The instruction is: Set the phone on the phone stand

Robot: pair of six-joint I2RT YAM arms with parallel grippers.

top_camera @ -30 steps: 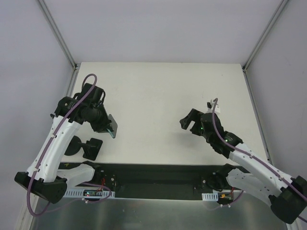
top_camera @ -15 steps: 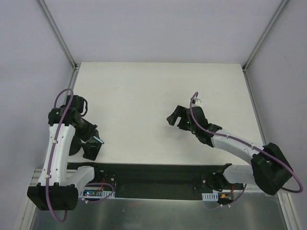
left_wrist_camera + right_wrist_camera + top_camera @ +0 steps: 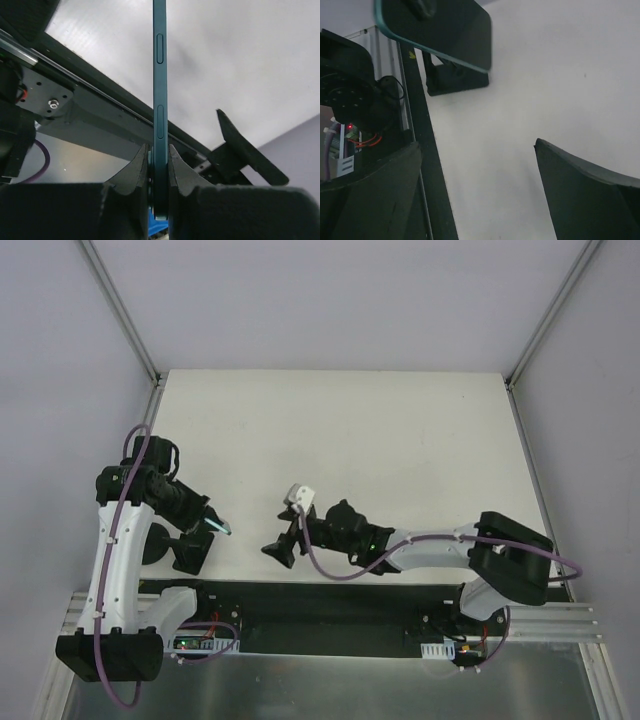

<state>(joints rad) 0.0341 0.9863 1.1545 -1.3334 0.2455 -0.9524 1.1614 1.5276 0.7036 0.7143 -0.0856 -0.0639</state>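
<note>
At the table's near left corner, the phone (image 3: 216, 527) is up off the surface, pinched in the left gripper (image 3: 205, 522). The left wrist view shows it edge-on and upright, its teal side with two buttons rising from between the two fingers (image 3: 136, 170), which press on its front and back near the lower end. In the right wrist view its dark screen (image 3: 440, 30) faces that camera, with a teal rim along the lower edge.

The stand (image 3: 186, 548) sits on the table just below and to the left of the phone, at the near edge beside the left arm. Its black holder (image 3: 456, 80) shows right under the phone's lower edge. I cannot tell whether the two touch.

The right gripper (image 3: 283, 543) reaches across to the left, low over the table (image 3: 400, 440), near the phone but apart from it. Its fingers (image 3: 590, 200) are spread wide and hold nothing.
</note>
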